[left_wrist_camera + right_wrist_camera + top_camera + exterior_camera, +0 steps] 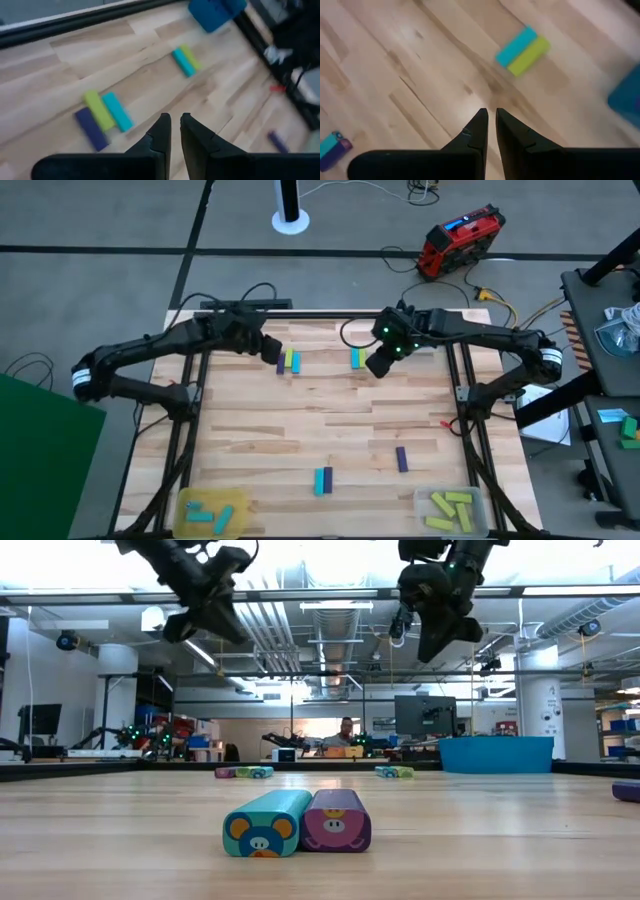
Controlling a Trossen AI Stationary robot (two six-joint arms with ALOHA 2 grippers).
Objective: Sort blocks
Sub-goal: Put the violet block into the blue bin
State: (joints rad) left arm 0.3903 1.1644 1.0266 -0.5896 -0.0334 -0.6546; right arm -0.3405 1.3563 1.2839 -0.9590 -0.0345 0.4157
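Arms hung above the far half of the worktop (300,420) mid-sort, both empty. L hand (173,127), fingers nearly together w/ only a thin gap and nothing between them, hovered just beside a trio of blocks: purple block (280,360), yellow-green block (289,359), cyan block (297,362), lying side by side. R hand (487,122), fingers likewise almost together and empty, hovered near a cyan/yellow-green pair (355,358) at the far edge. Both were raised well off the wood in the low view, prob. positioned to pick from those clusters.

Unsorted elsewhere: cyan-and-purple pair (297,822) near the front centre, touching along their long sides, and lone purple block (402,459) to its right. Sorted so far, by colour: cyan pieces in left tray (187,500) at the front-left corner, yellow-green ones in right tray (484,502) at front-right. A blue bin w/ a purple piece was visible at the far right, so purple's destination was prob. that bin.
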